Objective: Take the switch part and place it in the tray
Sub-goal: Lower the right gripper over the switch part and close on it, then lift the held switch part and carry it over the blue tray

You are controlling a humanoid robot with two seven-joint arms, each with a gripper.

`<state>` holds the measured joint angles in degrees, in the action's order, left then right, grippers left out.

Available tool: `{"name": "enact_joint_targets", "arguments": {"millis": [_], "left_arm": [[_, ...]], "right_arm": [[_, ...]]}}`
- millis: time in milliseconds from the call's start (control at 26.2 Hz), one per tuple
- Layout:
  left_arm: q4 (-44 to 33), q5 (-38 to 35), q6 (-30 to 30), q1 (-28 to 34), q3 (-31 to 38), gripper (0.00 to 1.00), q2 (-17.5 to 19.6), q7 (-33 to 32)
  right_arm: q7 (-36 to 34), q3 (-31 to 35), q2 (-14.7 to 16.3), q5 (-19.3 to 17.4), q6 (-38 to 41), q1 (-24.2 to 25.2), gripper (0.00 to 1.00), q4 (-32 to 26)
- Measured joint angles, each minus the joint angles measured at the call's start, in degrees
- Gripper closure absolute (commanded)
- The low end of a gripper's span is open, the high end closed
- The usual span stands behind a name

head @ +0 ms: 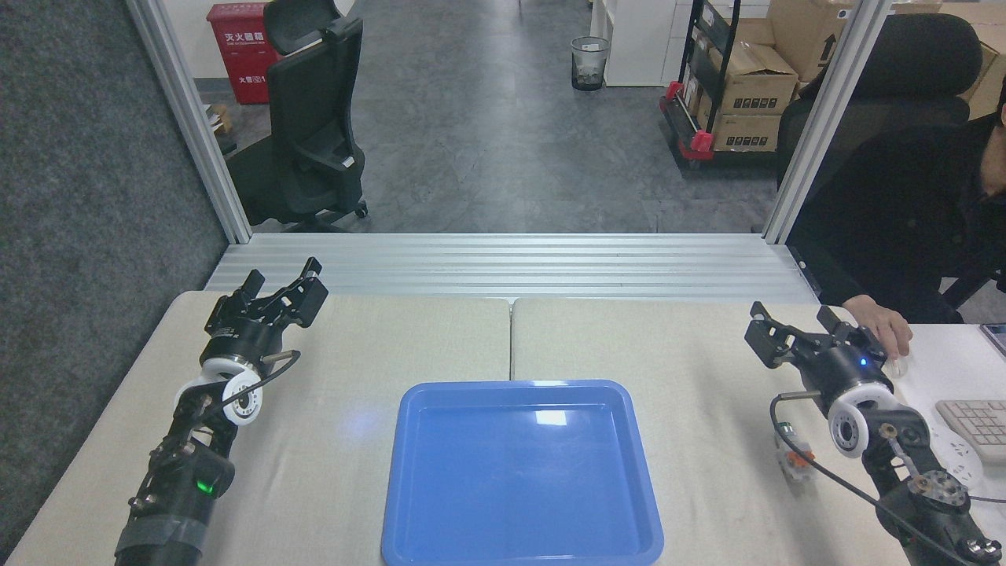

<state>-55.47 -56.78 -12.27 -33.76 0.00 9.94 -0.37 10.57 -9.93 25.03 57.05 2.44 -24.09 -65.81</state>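
Switch part lies beside right hand (fingers apart).

Switch part right of tray

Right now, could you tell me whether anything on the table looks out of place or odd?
Nothing looks spilled or damaged. The switch part lies on its side on the table right of the tray, partly hidden by the right arm's cable. One oddity: a person's hand rests on the table edge close to the right gripper.
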Motion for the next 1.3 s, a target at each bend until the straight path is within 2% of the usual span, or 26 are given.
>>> {"name": "enact_joint_targets", "arguments": {"millis": [229, 535, 573, 650, 803, 841, 879, 994, 1032, 1299], "left_arm": [[0.0, 0.0, 0.0, 0.0, 0.0, 0.0, 0.0, 0.0], [0.0, 0.0, 0.0, 0.0, 0.0, 0.0, 0.0, 0.0], [0.0, 0.0, 0.0, 0.0, 0.0, 0.0, 0.0, 0.0], [0.0, 0.0, 0.0, 0.0, 0.0, 0.0, 0.0, 0.0], [0.0, 0.0, 0.0, 0.0, 0.0, 0.0, 0.0, 0.0], [0.0, 0.0, 0.0, 0.0, 0.0, 0.0, 0.0, 0.0], [0.0, 0.0, 0.0, 0.0, 0.0, 0.0, 0.0, 0.0], [0.0, 0.0, 0.0, 0.0, 0.0, 0.0, 0.0, 0.0], [0.0, 0.0, 0.0, 0.0, 0.0, 0.0, 0.0, 0.0], [0.0, 0.0, 0.0, 0.0, 0.0, 0.0, 0.0, 0.0]], "right_arm": [[-1.6, 0.9, 1.1, 0.0, 0.4, 8.0, 0.0, -1.6], [-2.3, 0.9, 1.8, 0.2, 0.6, 13.8, 0.01, -1.6], [-2.4, 0.7, 1.9, 0.2, 0.6, 14.4, 0.05, -1.4], [-2.4, 0.2, 2.0, 0.3, 0.6, 15.0, 0.26, -1.2], [-2.5, -0.8, 2.2, 0.4, 0.6, 16.0, 0.3, -0.9], [-2.5, -1.0, 2.2, 0.4, 0.6, 16.2, 0.34, -0.8], [-2.5, -1.3, 2.3, 0.4, 0.6, 16.4, 0.46, -0.8], [-2.5, -1.9, 2.4, 0.4, 0.6, 16.7, 0.96, -0.7], [-2.3, -2.0, 2.4, 0.3, 0.6, 16.7, 1.0, -0.7], [0.1, -1.4, 2.1, -2.3, 0.8, 16.1, 1.0, -2.8]]}}
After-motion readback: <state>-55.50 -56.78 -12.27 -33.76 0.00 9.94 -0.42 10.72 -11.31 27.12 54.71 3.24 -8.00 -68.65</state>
